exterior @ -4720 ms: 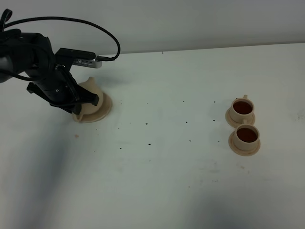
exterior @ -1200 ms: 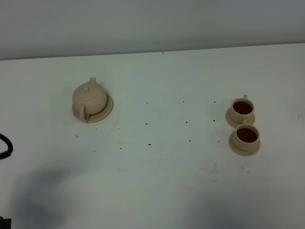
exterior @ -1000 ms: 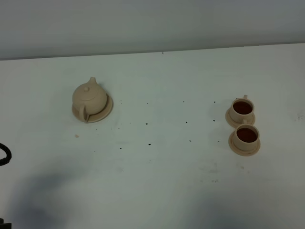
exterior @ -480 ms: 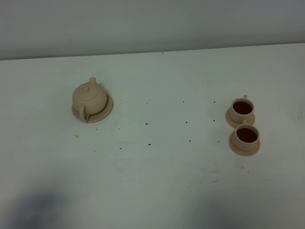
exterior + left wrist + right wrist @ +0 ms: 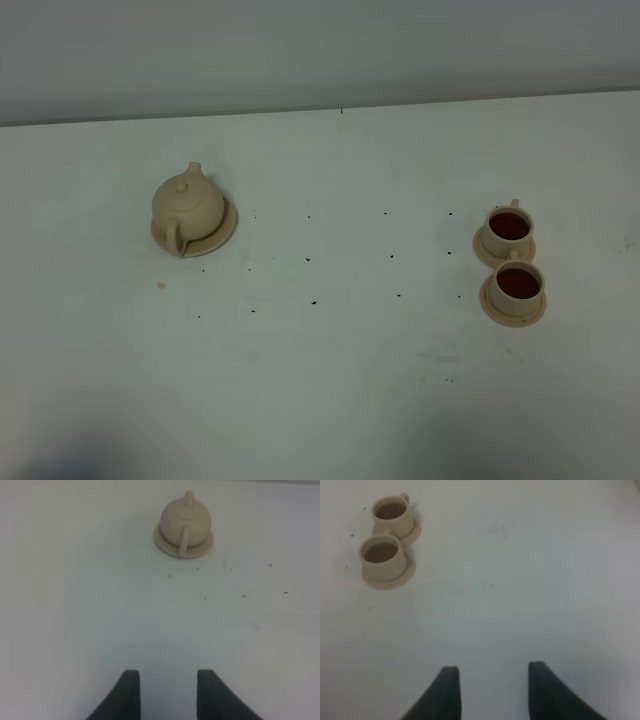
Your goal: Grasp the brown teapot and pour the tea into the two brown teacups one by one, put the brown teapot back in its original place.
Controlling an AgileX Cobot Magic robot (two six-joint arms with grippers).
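The pale tan teapot (image 5: 187, 203) stands upright on its wide tan saucer (image 5: 222, 233) at the left of the white table; it also shows in the left wrist view (image 5: 186, 520), handle toward the camera. The two small tan teacups (image 5: 509, 228) (image 5: 519, 285) sit on their saucers at the right, both holding brown tea; the right wrist view shows them too (image 5: 392, 513) (image 5: 382, 555). My left gripper (image 5: 167, 680) is open and empty, well back from the teapot. My right gripper (image 5: 492, 675) is open and empty, away from the cups. Neither arm shows in the high view.
Small dark specks (image 5: 313, 301) are scattered over the white table (image 5: 330, 380) between teapot and cups. A grey wall runs along the table's far edge (image 5: 340, 108).
The left arm has let go of the teapot and drawn back out of the high view. Its cable at the lower left has gone, but a shadow remains there. Teapot and cups have not moved.
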